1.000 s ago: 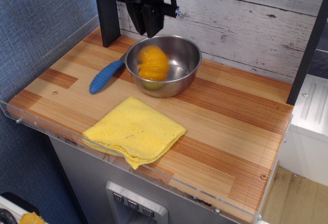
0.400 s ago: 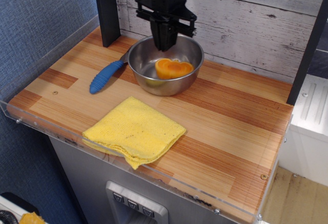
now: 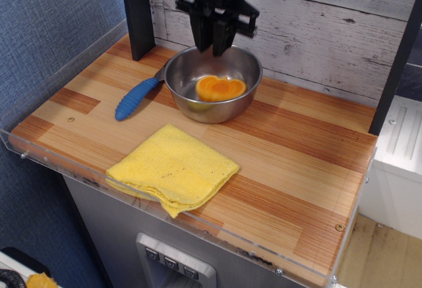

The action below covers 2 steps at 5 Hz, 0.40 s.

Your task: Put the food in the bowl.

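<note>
Food [image 3: 220, 88] in bowl [image 3: 245, 103] on wooden counter [image 3: 290, 149].

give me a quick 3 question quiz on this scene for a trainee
1. True or false: the food lies inside the bowl.
2. Which thing lies nearest the table's front edge? A) the bowl B) the yellow cloth C) the blue handle
3. Fill in: the gripper hangs ____ the bowl, holding nothing.

Key
1. True
2. B
3. above
</note>
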Each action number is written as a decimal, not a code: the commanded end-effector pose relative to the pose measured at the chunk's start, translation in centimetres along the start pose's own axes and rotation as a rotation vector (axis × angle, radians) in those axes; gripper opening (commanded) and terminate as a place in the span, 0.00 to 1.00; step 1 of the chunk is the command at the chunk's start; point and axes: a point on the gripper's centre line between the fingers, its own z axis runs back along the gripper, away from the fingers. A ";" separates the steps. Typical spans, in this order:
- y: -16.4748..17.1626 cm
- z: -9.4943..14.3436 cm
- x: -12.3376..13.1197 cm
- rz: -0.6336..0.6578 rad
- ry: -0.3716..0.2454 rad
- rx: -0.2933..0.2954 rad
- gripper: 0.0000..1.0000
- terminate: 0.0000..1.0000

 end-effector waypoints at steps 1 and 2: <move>0.3 5.3 0.9 0.000 -0.089 -0.014 1.00 0.00; 0.3 5.2 0.8 -0.007 -0.024 -0.070 1.00 0.00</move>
